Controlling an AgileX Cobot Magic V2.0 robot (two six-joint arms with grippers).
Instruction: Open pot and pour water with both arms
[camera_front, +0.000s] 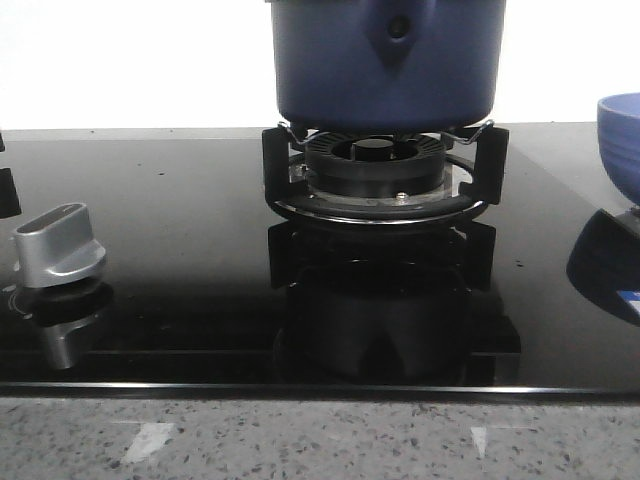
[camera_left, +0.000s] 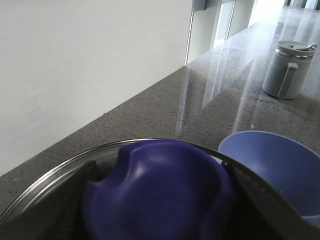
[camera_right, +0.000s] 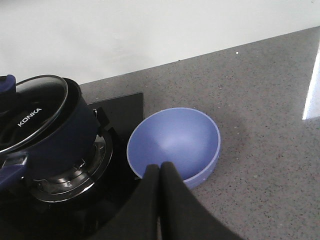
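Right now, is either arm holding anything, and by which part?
The left tool sits around the lid knob of the pot, fingers on either side, though contact can't be confirmed. The right tool is shut, holding nothing, above the bowl.

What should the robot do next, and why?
Probably squeeze the left hand firmly on the blue knob, then lift. Its fingers sit on either side of the knob, though how tightly is unclear, and the lid is on the pot.
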